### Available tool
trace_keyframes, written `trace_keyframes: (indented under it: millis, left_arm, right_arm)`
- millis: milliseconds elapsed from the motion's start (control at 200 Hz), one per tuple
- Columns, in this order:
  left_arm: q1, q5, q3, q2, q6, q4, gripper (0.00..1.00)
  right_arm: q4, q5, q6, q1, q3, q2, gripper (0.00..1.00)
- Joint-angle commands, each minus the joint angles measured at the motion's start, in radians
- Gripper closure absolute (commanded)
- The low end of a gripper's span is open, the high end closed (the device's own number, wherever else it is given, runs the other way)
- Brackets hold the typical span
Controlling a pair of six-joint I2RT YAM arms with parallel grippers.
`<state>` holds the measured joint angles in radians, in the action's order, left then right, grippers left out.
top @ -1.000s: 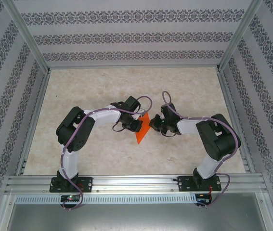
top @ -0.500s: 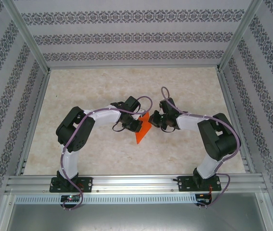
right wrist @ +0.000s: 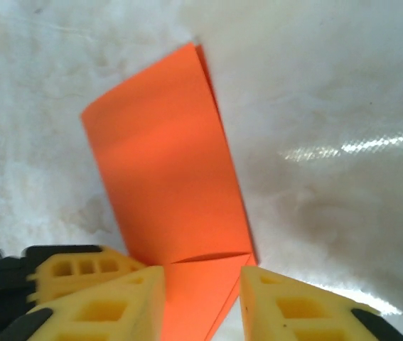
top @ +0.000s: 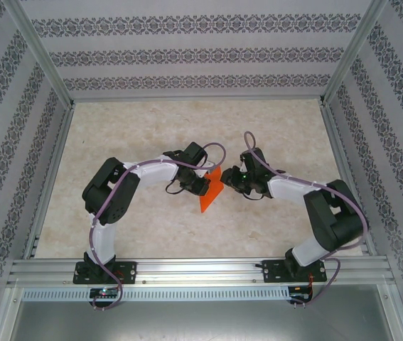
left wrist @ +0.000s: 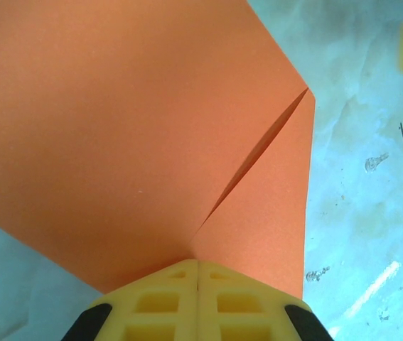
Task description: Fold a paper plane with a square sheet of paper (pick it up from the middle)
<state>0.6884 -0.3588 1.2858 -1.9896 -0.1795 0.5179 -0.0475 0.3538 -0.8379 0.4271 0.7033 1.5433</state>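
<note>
**Fingers at the fold: left clamped, right parted**

Left fingers [left wrist: 165, 295] are pressed together on the orange paper [left wrist: 116, 128], pinching its near edge. The sheet fans out ahead of them. A folded flap opens a slit from just ahead of the tips off to the right.

Right fingers [right wrist: 109, 295] are spread and grip nothing. A corner of the paper lies in the gap between them, and a crease crosses just ahead of the tips.

The paper sits between the two sets of fingers, over the middle of the worktop [top: 279, 128]. Cannot tell whether its far tip touches the surface.

Judgement: the step looks like setting a fold, one side holding while the other finds a new grip.
- Hold the left pinch firm and motionless so the layers don't slip.
- Set the right fingers square on the crease, not on the loose corner.
- Close gently and run along the fold rather than tugging sideways, since thin paper is likely to skew or tear.

Room: there is bare worktop ahead of the fingers and to both outer sides, with the frame rails well apart. The tight spot is the space between the two sets of fingers, which are near each other and could knock together.
</note>
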Motion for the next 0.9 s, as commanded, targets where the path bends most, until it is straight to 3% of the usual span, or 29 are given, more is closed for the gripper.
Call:
trace_keyframes:
  millis: [0,290,589,894]
  left_arm:
    - [0.002,-0.023,-0.017,0.047,0.011,0.033,0.9]
    - [-0.001,0.005,-0.049,0.124,-0.027,-0.02,0.79]
    - [-0.004,0.031,-0.072,0.129,-0.04,-0.013,0.85]
    - [-0.004,0.045,-0.12,0.191,-0.089,-0.052,0.84]
  right_arm:
    - [0.024,0.022,0.015,-0.002,-0.039,-0.008,0.62]
    - [0.137,0.097,-0.011,0.019,-0.055,0.048,0.56]
    - [0.206,0.165,0.011,0.054,0.004,0.129,0.54]
    - [0.14,0.248,0.155,0.082,0.076,0.194,0.63]
